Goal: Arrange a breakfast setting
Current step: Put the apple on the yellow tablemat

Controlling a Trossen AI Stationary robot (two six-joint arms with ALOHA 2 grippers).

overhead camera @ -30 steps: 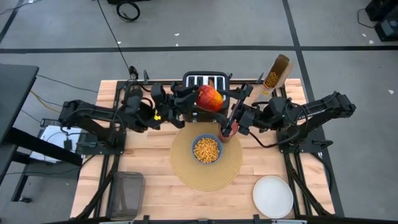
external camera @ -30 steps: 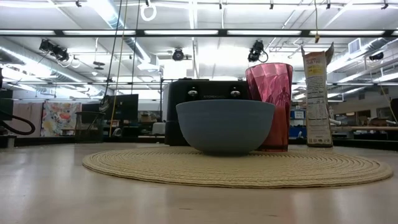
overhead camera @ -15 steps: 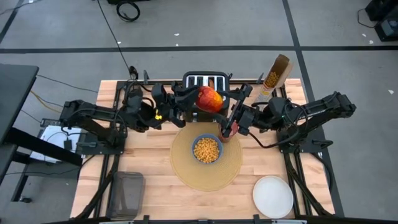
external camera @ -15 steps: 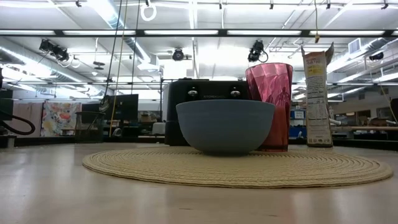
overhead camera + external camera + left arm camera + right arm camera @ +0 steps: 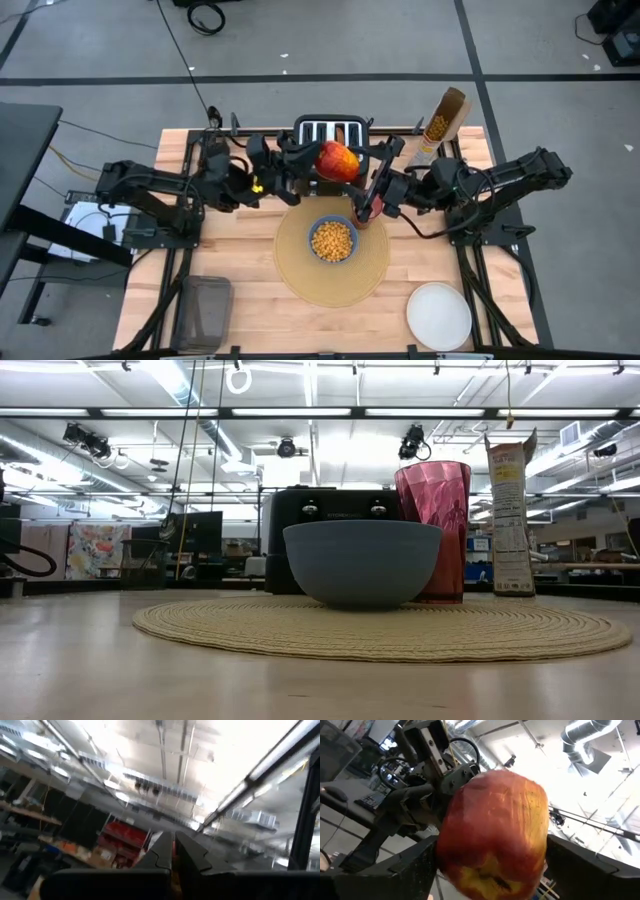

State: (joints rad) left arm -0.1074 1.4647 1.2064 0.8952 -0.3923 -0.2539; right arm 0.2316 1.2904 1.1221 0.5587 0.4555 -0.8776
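High view: the right gripper [image 5: 352, 170] is raised over the black toaster [image 5: 331, 131] at the back of the surface, its jaws spread to the width of the red apple [image 5: 338, 159] and closed on it. The left gripper [image 5: 300, 172] sits just beside the apple; here I cannot tell how its jaws stand. On the tan placemat [image 5: 300, 275] the blue bowl [image 5: 333, 240] holds yellow cereal, with the pink cup [image 5: 366, 213] touching its rim. The white plate [image 5: 439, 315] lies well apart, near the front right corner. An open cereal box [image 5: 441, 120] stands by the toaster.

Low view: bowl [image 5: 362, 562], cup [image 5: 436, 520], no arms.

Left wrist view: the jaws are nearly shut, holding nothing.

Right wrist view: the apple [image 5: 495, 830] fills the jaws.
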